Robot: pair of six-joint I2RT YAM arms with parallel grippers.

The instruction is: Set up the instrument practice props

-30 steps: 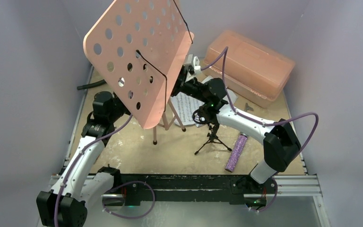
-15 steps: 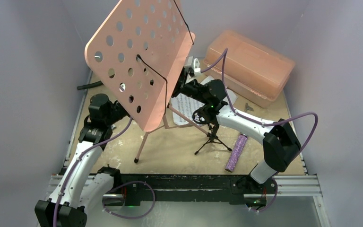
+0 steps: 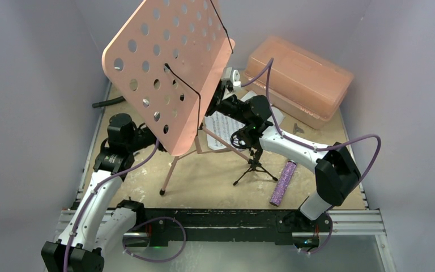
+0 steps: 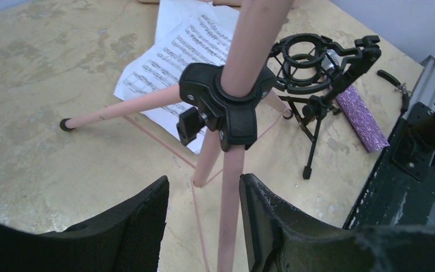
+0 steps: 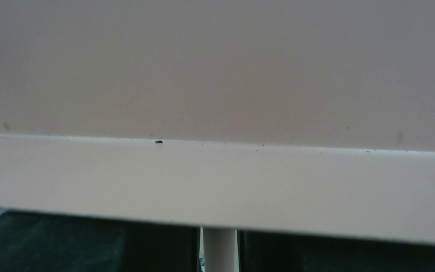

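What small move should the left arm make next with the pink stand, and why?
Probably draw the left fingers back off the leg of the music stand: its legs look spread, a foot rests on the table, and the right fingers hold its upper part.

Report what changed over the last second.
The music stand opened up: its near leg swung out toward the near-left. The left arm drew back, its fingers astride a leg. The right gripper, mic stand, microphone, sheet music and box stayed put.
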